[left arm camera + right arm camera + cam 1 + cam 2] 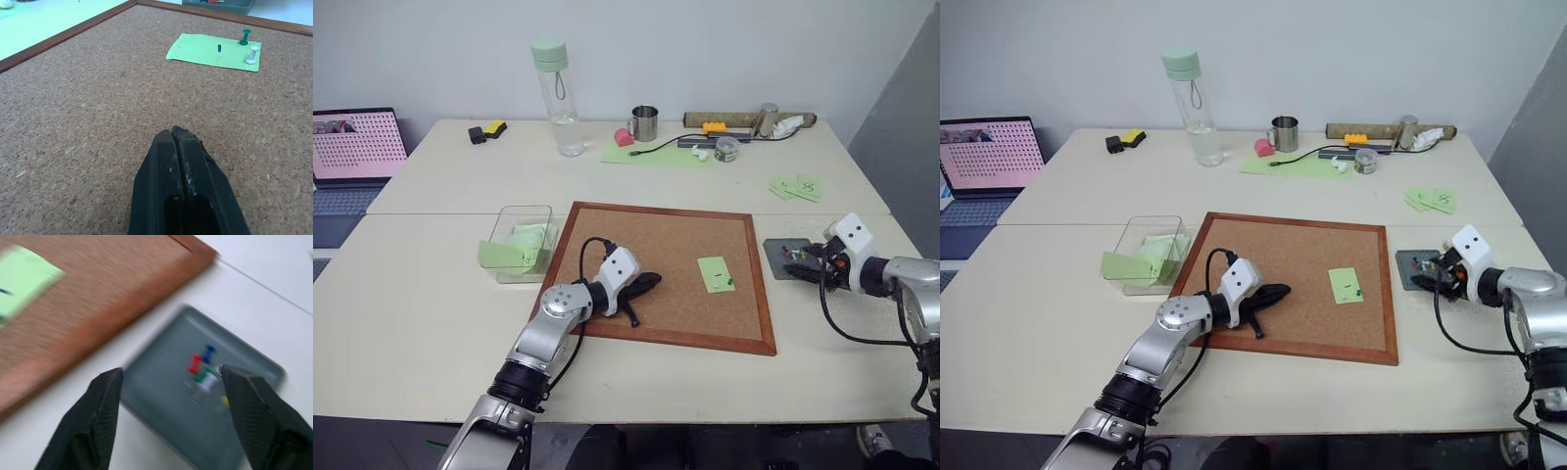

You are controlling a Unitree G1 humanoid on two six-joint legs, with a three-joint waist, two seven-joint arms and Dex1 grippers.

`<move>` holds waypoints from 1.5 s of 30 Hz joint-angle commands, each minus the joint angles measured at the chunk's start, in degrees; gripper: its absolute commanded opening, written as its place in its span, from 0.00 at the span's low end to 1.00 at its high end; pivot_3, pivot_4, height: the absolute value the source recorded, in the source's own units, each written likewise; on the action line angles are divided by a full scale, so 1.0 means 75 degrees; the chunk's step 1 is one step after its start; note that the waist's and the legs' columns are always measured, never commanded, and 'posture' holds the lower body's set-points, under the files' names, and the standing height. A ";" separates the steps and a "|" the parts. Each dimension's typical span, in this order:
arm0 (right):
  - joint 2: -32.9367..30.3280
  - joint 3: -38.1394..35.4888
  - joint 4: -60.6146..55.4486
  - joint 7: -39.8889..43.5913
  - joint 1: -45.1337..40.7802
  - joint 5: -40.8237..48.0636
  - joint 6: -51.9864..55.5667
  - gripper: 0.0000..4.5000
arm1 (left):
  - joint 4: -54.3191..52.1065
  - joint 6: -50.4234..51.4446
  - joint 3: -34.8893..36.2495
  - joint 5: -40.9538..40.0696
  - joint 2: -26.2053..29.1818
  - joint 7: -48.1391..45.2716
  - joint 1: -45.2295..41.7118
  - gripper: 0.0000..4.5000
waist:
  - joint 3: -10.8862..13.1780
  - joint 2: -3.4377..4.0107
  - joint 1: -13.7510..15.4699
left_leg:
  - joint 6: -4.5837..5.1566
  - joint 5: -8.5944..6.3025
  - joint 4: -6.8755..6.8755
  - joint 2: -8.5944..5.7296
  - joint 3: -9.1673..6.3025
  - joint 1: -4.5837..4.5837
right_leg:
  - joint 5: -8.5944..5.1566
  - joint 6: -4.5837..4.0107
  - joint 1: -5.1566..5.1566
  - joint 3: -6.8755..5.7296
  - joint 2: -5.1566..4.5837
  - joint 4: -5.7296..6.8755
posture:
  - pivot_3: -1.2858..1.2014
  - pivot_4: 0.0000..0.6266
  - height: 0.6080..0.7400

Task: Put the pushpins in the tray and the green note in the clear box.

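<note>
Right pincer (168,382) hangs over the tray (775,257) at the right edge of the frame, its fingers spread wide with nothing between them. In the wrist view the pins (201,369) sit bunched mid-tray: red, blue, green, white, a hint of yellow.

Left pincer (646,284) is pressed shut and empty, low over the corkboard (666,245) at centre frame, pointing toward the note (716,273), which lies right of centre on the board. Two pins still stand in that note, a green one (244,37) and a white one (251,53), plus a small dark mark I can't identify.

The risks, as I read it: pull the note before those two pins are out and the paper tears or drags. The pins are tiny, so an off-centre pinch could flick one across the counter (431,323). The right pincer sits so near the tray that a careless move might nudge it or scatter the pile.

The box (521,240), left of the board, already holds green slips, one draped over its front wall, so a new note could slide out.
</note>
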 commanded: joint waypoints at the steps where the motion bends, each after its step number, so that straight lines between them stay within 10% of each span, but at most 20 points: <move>1: 0.0116 0.0018 -0.1360 0.0184 0.0489 0.0318 -0.0057 0.71 | 0.0229 0.0091 -0.0128 0.0186 0.0106 -0.0087 0.0187 0.00 | -0.0002 -0.0003 0.0003 | 0.0000 0.0000 0.0000 0.0000 -0.0002 0.0000 | 0.0000 0.0000 0.0000 -0.0001 0.0000 0.0000 | 0.52 0.24 1.00; 16: 0.1539 0.0606 -0.1108 -0.0676 0.0526 0.0040 -0.0487 0.71 | 0.0180 0.0127 -0.0169 0.0233 0.0134 -0.0087 0.0240 0.00 | -0.0006 -0.0006 0.0002 | -0.0002 0.0001 0.0000 -0.0001 -0.0003 0.0005 | -0.0001 0.0001 0.0001 0.0000 0.0000 -0.0001 | 0.52 0.24 1.00; 33: 0.1633 0.0455 -0.1174 -0.0356 0.0775 0.0467 -0.0488 0.01 | 0.0207 0.0133 -0.0142 0.0267 0.0150 -0.0064 0.0271 0.00 | -0.0007 -0.0005 -0.0008 | -0.0001 0.0000 -0.0001 0.0000 -0.0003 0.0007 | -0.0001 0.0000 0.0001 0.0000 0.0000 0.0000 | 0.52 0.24 1.00; 45: 0.1695 -0.0195 -0.1737 -0.0548 0.0651 0.1536 0.0606 0.00 | 0.0256 0.0138 -0.0162 0.0292 0.0150 -0.0071 0.0303 0.00 | -0.0007 -0.0004 -0.0003 | -0.0001 0.0000 -0.0001 0.0000 -0.0004 0.0005 | -0.0001 0.0001 0.0000 0.0000 0.0000 0.0000 | 0.52 0.24 1.00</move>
